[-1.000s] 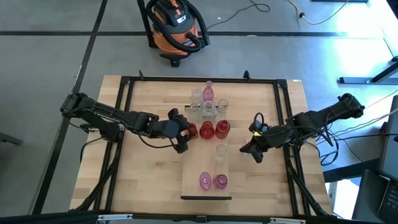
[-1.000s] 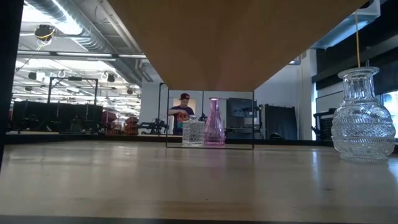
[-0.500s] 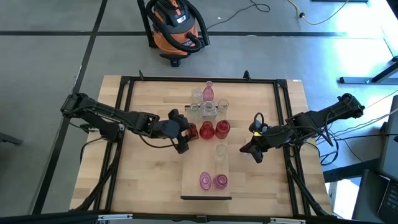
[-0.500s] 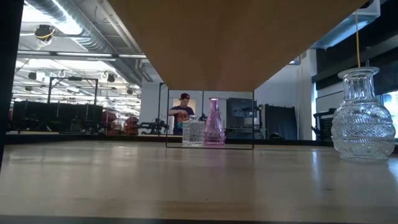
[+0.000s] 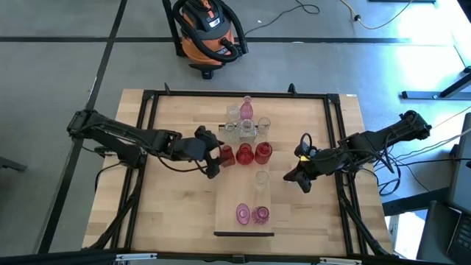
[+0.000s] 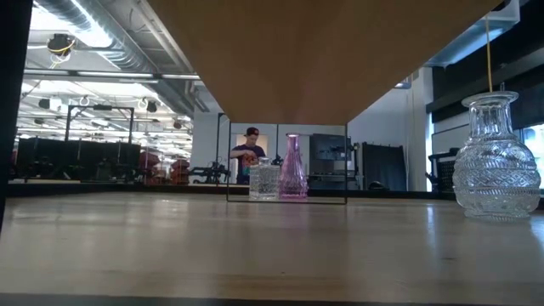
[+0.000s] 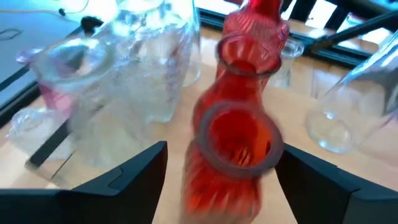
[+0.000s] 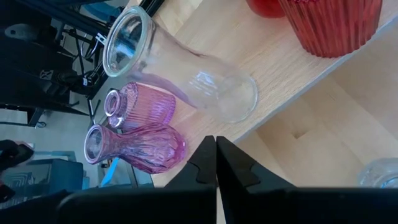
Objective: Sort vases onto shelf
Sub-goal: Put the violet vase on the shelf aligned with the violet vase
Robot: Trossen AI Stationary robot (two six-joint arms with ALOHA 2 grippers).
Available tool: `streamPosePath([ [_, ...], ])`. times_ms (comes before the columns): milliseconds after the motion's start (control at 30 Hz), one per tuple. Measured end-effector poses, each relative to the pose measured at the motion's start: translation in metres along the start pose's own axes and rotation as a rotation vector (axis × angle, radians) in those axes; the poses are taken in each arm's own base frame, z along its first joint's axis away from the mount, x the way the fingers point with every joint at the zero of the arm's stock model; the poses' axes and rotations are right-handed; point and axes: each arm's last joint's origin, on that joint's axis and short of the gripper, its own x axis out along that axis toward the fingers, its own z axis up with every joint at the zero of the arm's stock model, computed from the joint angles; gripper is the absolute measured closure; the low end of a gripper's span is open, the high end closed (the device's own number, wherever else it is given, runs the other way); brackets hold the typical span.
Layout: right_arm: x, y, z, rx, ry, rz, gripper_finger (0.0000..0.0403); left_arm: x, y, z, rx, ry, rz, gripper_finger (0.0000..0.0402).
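Vases [image 5: 245, 131] cluster at the high view's centre, three more on the shelf [image 5: 243, 213] below. Left fingers [image 7: 143, 171] stand spread around a red vase [image 7: 239, 140]; right fingers [image 8: 242, 167], centre right, are closed, empty.

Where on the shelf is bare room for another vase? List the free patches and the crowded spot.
On the shelf, the wood is bare between the clear vase and the two pink vases, and along its left side. The far end is crowded: three red vases and a clear cluster, with the left tool beside them.
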Motion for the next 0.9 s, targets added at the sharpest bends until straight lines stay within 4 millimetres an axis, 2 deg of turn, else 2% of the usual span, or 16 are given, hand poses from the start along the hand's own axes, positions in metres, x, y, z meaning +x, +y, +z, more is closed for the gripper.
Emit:
streamPosePath([
  [233,0.001,0.000,0.000,0.001,0.005,-0.002,0.0402,-0.024,0.005,0.008,-0.055,-0.041,-0.032,0.0118],
  [300,0.002,0.000,0.000,-0.002,0.000,-0.010,0.0402,-0.031,0.006,0.004,-0.049,-0.016,-0.029,0.0119],
  [600,0.001,-0.002,0.002,-0.052,-0.093,-0.063,0.0397,-0.055,0.008,0.008,-0.108,-0.063,-0.033,0.0121],
  [733,-0.009,-0.002,-0.011,-0.050,-0.067,-0.070,0.0351,-0.064,0.013,-0.002,-0.107,0.007,0.013,0.0121],
  [900,-0.019,-0.008,-0.039,-0.027,-0.053,-0.206,0.0247,-0.072,0.018,-0.018,-0.073,0.103,0.128,0.0121],
])
